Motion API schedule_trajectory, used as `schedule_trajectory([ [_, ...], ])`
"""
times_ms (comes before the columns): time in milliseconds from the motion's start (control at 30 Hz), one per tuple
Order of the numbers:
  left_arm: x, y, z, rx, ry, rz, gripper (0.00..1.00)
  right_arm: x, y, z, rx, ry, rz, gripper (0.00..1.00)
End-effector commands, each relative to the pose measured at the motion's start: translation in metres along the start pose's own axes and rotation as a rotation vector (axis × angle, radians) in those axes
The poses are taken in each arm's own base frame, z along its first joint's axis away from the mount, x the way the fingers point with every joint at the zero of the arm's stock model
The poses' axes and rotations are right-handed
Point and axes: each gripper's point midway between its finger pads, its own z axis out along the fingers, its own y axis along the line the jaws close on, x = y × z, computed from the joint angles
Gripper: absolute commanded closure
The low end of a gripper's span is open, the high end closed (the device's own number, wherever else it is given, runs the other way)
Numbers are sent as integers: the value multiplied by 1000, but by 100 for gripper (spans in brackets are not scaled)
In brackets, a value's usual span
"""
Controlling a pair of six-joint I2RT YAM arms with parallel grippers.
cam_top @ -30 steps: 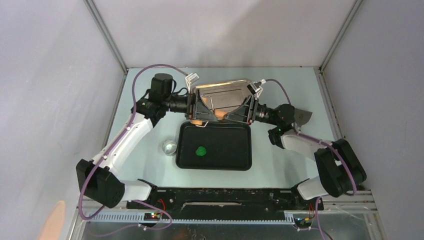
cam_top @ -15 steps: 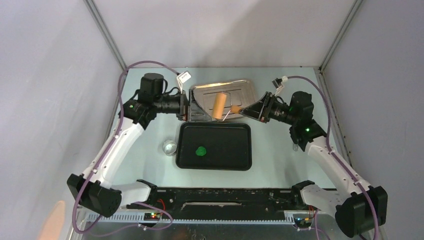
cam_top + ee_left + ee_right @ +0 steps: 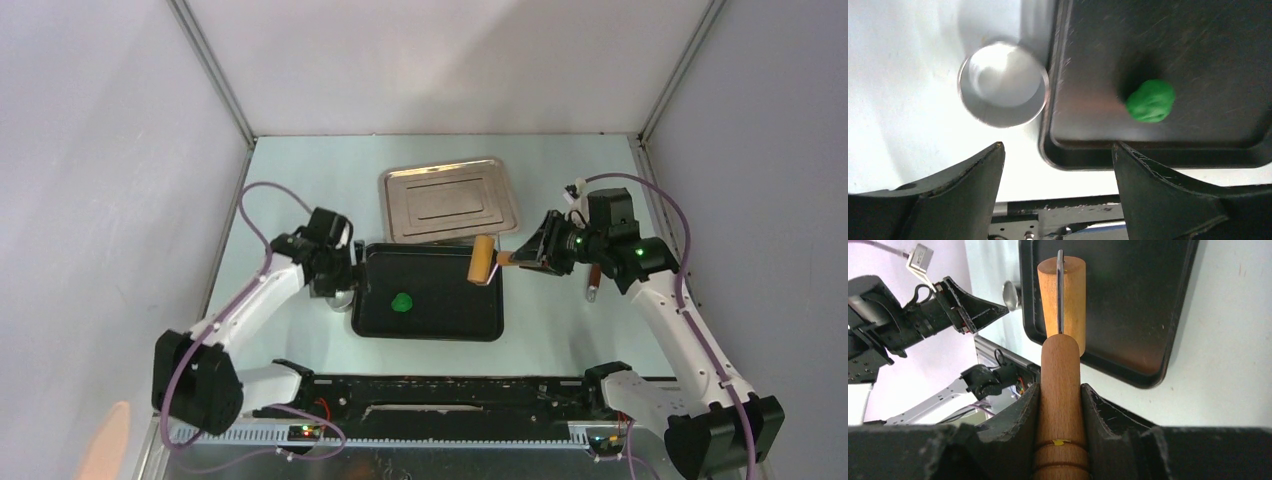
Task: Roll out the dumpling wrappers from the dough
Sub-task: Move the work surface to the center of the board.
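The dough [image 3: 401, 301] is a small rounded green lump left of middle on the black tray [image 3: 440, 320]. In the left wrist view the dough [image 3: 1150, 100] lies ahead and to the right of my left gripper [image 3: 1057, 150], which is open and empty over the tray's near left corner [image 3: 1068, 155]. My right gripper [image 3: 525, 258] is shut on the handle of the wooden roller [image 3: 484, 260]. The roller head [image 3: 1062, 295] hangs over the tray's far right part, apart from the dough, and both fingers [image 3: 1023, 410] press the handle. Dumpling wrappers are out of view.
A small round metal cup [image 3: 338, 293] stands on the table just left of the black tray, under my left gripper [image 3: 340, 272]. A silver tray [image 3: 449, 200] lies behind the black one. A small dark-handled tool [image 3: 592, 283] lies on the table at the right.
The left gripper let go of the roller over the silver tray and swung down to the cup by the black tray. The right gripper carried the roller to the black tray's far right.
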Motion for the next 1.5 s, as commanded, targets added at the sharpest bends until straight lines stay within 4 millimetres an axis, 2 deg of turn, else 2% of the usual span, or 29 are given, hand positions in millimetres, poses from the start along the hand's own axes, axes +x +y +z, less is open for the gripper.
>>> schedule_trajectory([
  [0,1,9,-9,5,-182,-131,17,5,14,-12,-26,33,-18,100],
  [133,23,4,2,106,-217,-159,17,7,16,-1,-47,84,-4,100],
  [300,38,4,11,89,-150,-159,30,1,20,6,-66,82,4,100],
  [400,46,8,23,42,-112,-169,34,-2,24,8,-80,74,2,100],
  [533,41,3,31,61,-160,-217,42,-2,23,8,-81,75,-4,100],
  [633,38,10,35,24,-186,-236,46,-2,22,9,-79,77,-6,100],
  [900,40,4,56,39,-143,-185,49,-3,23,7,-75,59,-11,100],
  [1067,42,-20,61,140,-97,-133,49,-3,21,3,-64,39,-16,100],
  [1300,37,-65,53,272,-67,-39,48,-1,22,1,-71,30,-28,100],
  [1467,39,-93,46,302,-39,45,45,7,10,5,6,51,-3,100],
])
